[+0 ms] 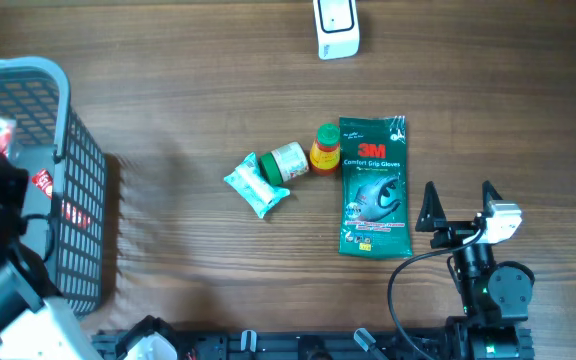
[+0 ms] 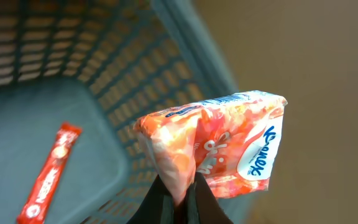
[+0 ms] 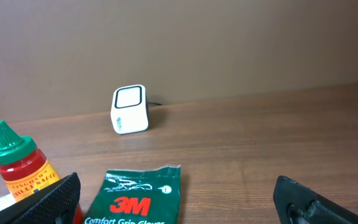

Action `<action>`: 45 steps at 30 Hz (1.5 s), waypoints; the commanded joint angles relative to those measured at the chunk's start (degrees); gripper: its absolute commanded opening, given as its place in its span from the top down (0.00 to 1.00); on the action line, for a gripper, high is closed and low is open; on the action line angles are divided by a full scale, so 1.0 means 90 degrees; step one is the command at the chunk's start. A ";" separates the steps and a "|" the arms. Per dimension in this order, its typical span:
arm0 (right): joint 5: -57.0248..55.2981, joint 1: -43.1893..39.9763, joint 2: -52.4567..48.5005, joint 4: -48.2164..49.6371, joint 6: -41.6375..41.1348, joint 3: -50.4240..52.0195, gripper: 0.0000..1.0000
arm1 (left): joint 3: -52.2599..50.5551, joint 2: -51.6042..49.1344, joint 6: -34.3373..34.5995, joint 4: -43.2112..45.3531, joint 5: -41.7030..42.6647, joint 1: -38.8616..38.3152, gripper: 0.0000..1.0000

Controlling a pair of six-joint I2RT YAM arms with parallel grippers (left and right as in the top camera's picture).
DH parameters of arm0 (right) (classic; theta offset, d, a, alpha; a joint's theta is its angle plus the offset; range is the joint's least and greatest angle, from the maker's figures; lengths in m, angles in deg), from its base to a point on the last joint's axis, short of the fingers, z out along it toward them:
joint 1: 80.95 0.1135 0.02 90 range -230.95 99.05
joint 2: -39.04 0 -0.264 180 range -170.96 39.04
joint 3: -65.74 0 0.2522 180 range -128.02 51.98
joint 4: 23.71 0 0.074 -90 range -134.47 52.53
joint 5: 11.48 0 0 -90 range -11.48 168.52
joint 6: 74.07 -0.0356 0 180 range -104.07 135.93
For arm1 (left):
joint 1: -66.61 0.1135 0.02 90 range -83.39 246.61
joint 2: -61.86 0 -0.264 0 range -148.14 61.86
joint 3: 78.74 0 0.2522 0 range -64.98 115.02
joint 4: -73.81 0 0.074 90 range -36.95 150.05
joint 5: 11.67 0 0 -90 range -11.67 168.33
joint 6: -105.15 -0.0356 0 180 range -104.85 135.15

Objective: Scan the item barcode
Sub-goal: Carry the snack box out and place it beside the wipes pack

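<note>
Near side: our right gripper is held up above the near right of the table, jaws spread wide with nothing between them.

Our left gripper is clenched on the Kleenex pack, pinching its lower edge. The pack is orange-pink with a white logo panel. We hold it up above the grey basket, near the rim. A red stick packet lies flat on the basket floor below. In the overhead view the basket is at the table's left edge, with our left arm over it.

Mid table: the green 3M gloves pack lies flat, just left of the right gripper and not touching it. A red sauce bottle with a green cap is at the pack's far left corner. Next leftward is a small green-and-white jar, then a teal packet. The three run in a tight diagonal row.

Far edge: the white scanner has its window facing our right wrist camera. It's well apart from the held Kleenex pack, which is over on the left side.
</note>
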 commanded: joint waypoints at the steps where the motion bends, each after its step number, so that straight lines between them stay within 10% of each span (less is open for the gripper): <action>1: 0.0056 0.0017 0.0000 0.0010 0.0080 0.0017 0.00 | 0.0131 0.0447 -0.1600 0.0158 0.0163 -0.0767 0.96; 15: 0.0056 0.0017 0.0000 0.0010 0.0080 0.0017 0.00 | 0.0131 0.0687 -0.4413 0.0602 0.0107 -0.5612 0.96; 31: 0.0056 0.0017 0.0000 0.0010 0.0080 0.0017 0.00 | 0.0119 -0.1940 -0.2977 -0.1887 0.0867 -0.7519 0.96; 45: 0.0056 0.0017 0.0000 0.0010 0.0083 0.0017 0.00 | 0.0104 -0.4680 -0.1834 -0.0733 0.0959 -0.8978 0.96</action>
